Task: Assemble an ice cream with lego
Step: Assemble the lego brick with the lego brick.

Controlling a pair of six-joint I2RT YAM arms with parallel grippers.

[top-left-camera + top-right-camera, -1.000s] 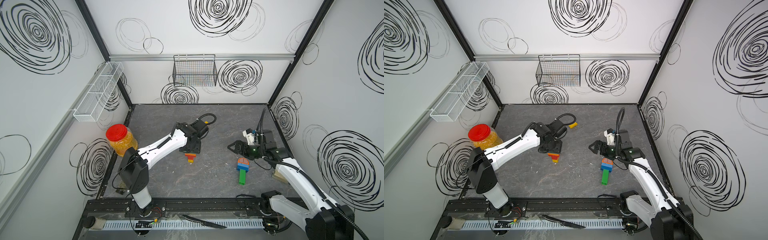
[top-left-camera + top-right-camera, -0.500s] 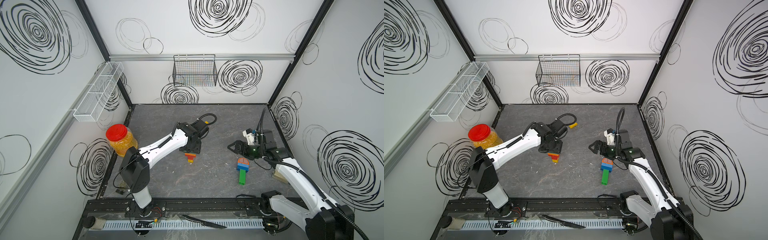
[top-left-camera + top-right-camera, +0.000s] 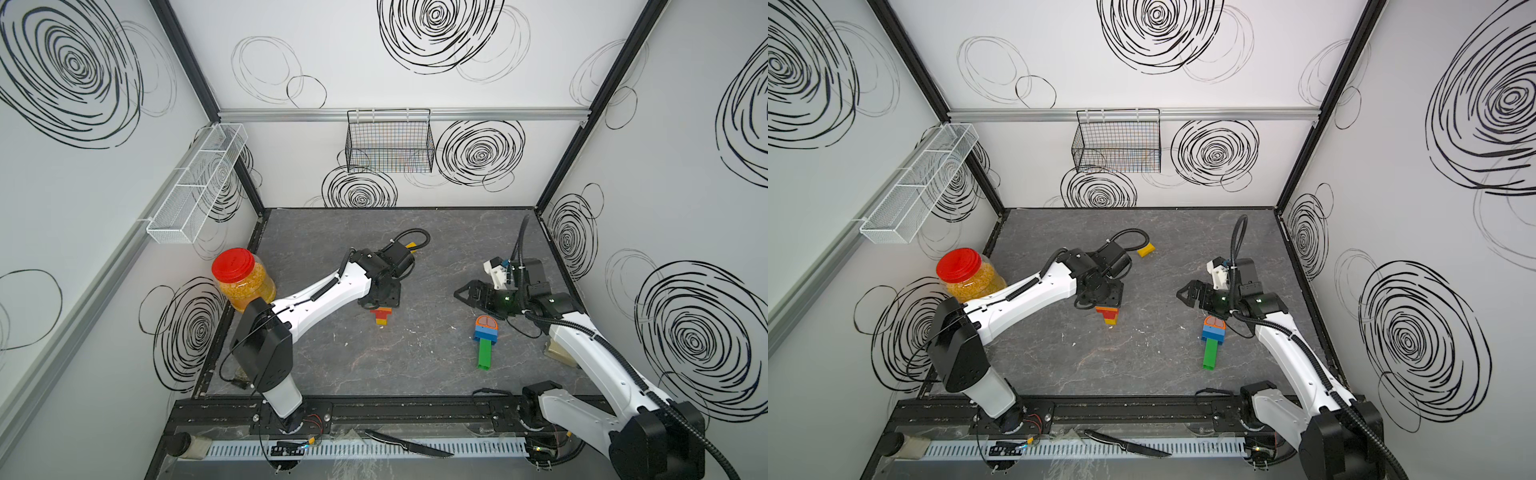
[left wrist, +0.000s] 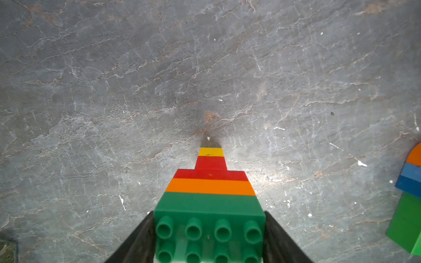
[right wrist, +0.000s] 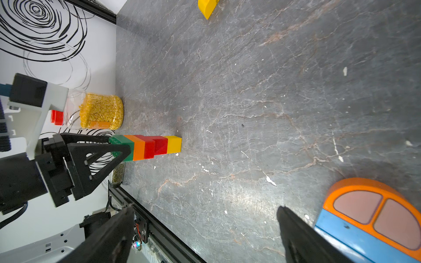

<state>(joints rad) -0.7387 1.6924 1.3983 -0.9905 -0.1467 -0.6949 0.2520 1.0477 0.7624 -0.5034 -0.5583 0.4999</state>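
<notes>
While the left gripper pinches the green studded brick at the top of the brick stack, its two black fingers lie flat against that brick's opposite sides. The stack points straight away from the palm: green, orange, a wide red, a narrower red, then a small yellow brick at the far tip. Seen from the right wrist, that yellow tip of the brick stack reaches the grey table. Whether it rests there or hangs just above cannot be told. In both top views the left gripper points downward with the stack showing just under it. A yellow rounded brick lies on the table beyond the left gripper's wrist, well apart from its fingers and half behind its cable. The right gripper is spread wide with nothing between its fingers. It is turned toward the left gripper, which stands well apart from it. Just beside one of the right gripper's fingers, outside the gap, lies the second lego piece. This is an orange round-topped brick joined to a blue one and a long green one. It lies flat, with its orange end nearest the right gripper's wrist and its green end pointing away. Contact between the finger and the blue brick cannot be judged. A red-lidded jar of yellow grains stands off to the outer side of the left arm.
</notes>
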